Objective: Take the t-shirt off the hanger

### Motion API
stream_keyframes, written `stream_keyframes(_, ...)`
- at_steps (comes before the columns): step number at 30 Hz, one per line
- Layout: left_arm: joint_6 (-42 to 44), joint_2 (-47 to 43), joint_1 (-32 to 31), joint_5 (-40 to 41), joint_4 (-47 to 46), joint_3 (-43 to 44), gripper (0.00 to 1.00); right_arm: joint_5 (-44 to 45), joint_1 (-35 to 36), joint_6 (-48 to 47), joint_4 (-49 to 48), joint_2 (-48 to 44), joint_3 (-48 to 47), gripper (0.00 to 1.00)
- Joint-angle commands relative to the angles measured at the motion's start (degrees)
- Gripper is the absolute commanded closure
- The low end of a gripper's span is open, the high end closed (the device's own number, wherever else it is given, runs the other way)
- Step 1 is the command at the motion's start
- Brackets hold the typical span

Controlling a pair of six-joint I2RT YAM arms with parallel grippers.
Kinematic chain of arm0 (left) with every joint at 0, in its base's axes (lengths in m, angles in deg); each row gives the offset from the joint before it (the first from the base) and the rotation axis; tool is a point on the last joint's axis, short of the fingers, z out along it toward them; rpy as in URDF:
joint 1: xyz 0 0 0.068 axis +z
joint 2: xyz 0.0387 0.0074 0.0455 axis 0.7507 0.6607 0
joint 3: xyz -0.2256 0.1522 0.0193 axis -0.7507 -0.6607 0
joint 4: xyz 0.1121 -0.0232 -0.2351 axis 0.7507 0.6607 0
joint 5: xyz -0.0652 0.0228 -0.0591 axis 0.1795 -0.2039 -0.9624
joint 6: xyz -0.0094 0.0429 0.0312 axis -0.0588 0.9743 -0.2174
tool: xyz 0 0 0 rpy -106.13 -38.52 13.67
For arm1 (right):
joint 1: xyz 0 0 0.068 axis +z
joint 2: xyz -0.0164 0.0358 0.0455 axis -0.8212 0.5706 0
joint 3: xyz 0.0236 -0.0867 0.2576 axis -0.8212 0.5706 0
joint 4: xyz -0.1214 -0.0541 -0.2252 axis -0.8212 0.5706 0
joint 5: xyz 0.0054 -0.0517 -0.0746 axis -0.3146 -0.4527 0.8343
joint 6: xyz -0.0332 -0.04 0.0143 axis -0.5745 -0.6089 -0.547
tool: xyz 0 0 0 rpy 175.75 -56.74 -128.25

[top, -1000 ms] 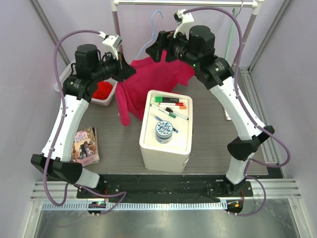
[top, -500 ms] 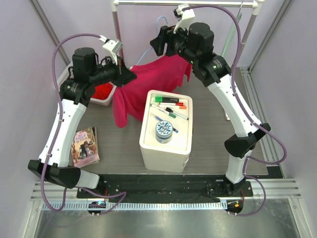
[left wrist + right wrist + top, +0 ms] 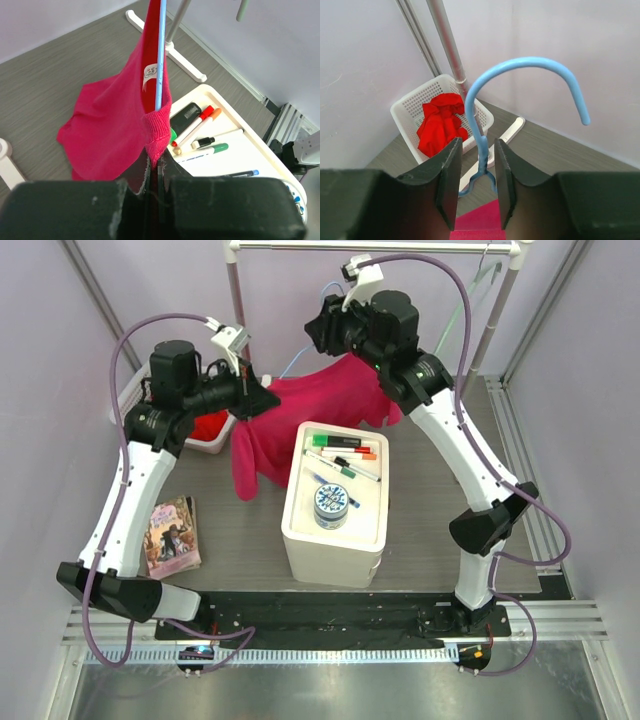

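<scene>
The magenta t-shirt [image 3: 325, 400] hangs stretched between my two grippers, behind the white box. It is on a light blue hanger [image 3: 326, 288] whose hook is off the rail. My left gripper [image 3: 266, 400] is shut on the shirt's ribbed collar edge [image 3: 159, 122], with the hanger's blue bar [image 3: 160, 55] running up from it. My right gripper [image 3: 320, 332] is held high at the hanger's neck [image 3: 483, 145]. Its jaws stand a little apart on either side of the neck, closing on the bare blue wire [image 3: 475, 229].
A white box [image 3: 300, 540] with markers [image 3: 345, 455] and a round tin [image 3: 331, 505] stands under the shirt. A white basket [image 3: 218, 445] with red cloth [image 3: 440, 122] sits at the back left. A book [image 3: 172, 533] lies at the left. The garment rail [image 3: 370, 246] runs across the back.
My right gripper has begun to close on the hanger's neck. My left gripper has shifted slightly toward the front and kept its hold.
</scene>
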Motion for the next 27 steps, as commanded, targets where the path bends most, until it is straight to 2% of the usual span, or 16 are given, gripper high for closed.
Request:
stream_keyframes(1, -2.9, -2.9, 0.2, -2.7, -7.5, -0.4, 1.0, 0.8, 0.1, -0.2, -6.0, -3.0, 2.6, 0.7)
stream_keyframes(5, -6.9, -3.0, 0.2, -2.9, -12.2, -1.8, 1.0, 1.3, 0.1, 0.5, -8.9, -4.7, 5.8, 0.89)
stream_keyframes(6, -8.6, -3.1, 0.2, -2.7, -13.3, -2.1, 1.0, 3.2, 0.1, 0.5, -9.3, -5.0, 6.3, 0.98)
stream_keyframes(7, -9.6, -3.1, 0.2, -2.5, -14.3, -2.4, 1.0, 3.6, 0.1, 0.5, -9.7, -5.7, 7.3, 0.99)
stream_keyframes(10, -12.4, -3.1, 0.2, -1.1, -17.0, -3.3, 0.96, 6.0, 0.1, 0.1, -10.8, -7.0, 8.3, 0.99)
stream_keyframes(13, -12.7, -3.6, 0.1, 1.8, -15.8, -4.0, 0.69, 8.9, 0.1, -0.8, -10.9, -8.4, 9.2, 0.99)
stream_keyframes(14, -12.7, -3.8, 0.1, 2.4, -15.3, -4.3, 0.57, 9.5, 0.1, -0.9, -10.6, -8.6, 9.3, 0.99)
stream_keyframes(17, -12.9, -5.7, 0.1, 4.6, -15.5, -7.3, 0.42, 11.0, 0.1, -0.7, -10.2, -10.0, 9.9, 0.99)
stream_keyframes(21, -12.4, -8.9, 0.1, 8.5, -14.2, -11.1, 0.36, 11.8, 0.1, -0.5, -9.0, -11.4, 9.9, 0.99)
stream_keyframes(27, -10.8, -14.7, 0.1, 17.0, -7.1, -14.8, 0.37, 14.4, 0.1, -1.9, -8.6, -14.9, 13.2, 0.99)
